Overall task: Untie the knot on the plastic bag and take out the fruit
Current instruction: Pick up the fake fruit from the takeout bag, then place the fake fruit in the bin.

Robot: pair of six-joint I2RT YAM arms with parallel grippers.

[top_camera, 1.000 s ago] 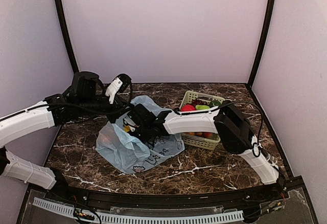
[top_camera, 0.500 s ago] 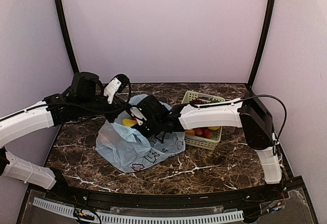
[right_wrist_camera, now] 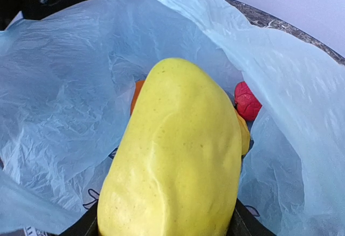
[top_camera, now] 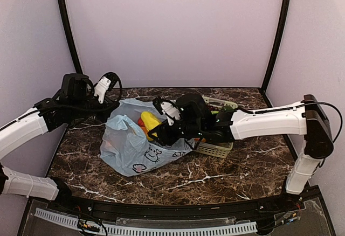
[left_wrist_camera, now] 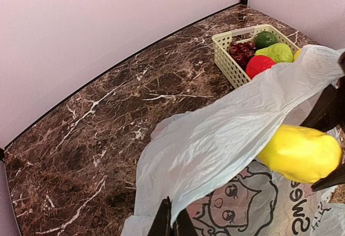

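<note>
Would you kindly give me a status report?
Left gripper shut on plastic bag rim. Right gripper shut on yellow fruit at bag mouth. Nothing in the way.

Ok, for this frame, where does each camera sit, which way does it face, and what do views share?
Top external: above and behind the robot, looking down on the table; left arm and right arm show.
Left wrist: looks past the left gripper, shut on the plastic bag, toward the basket; the right gripper shows too.
Right wrist: looks into the open bag; the right gripper clamps the yellow fruit.
Shared: all three show the bag and yellow fruit.
</note>
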